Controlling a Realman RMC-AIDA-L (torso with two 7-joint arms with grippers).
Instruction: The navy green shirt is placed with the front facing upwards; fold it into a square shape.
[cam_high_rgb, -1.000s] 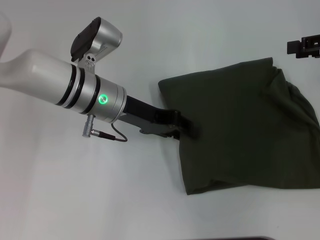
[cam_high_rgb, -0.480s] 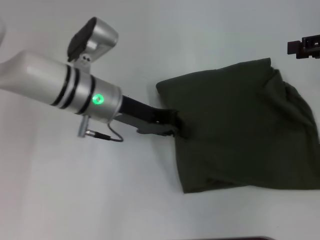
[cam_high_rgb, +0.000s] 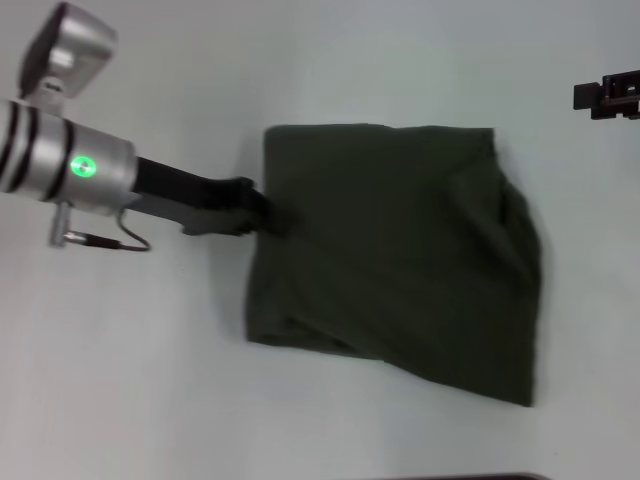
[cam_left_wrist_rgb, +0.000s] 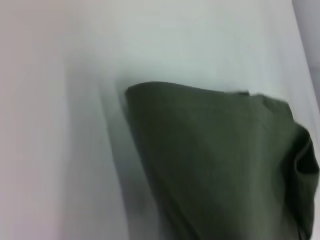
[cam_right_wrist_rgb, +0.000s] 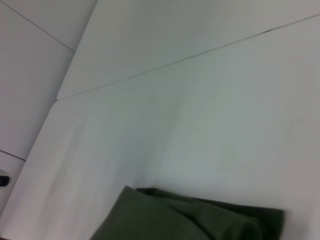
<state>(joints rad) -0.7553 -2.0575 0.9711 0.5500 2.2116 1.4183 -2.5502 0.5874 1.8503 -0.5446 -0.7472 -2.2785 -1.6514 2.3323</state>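
The left gripper (cam_high_rgb: 262, 212) is touching the shirt (cam_high_rgb: 400, 260) beside it; the white table (cam_high_rgb: 330, 60) is lying open everywhere else around it.

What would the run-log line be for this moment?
left end effector: shut on shirt's left edge, dragging it | shirt: folded, rumpled, flat on table | right end effector: parked far right

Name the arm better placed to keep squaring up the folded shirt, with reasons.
Left. The left end effector is already at the navy green shirt, on its left edge. The right end effector sits far off, clear of the cloth.
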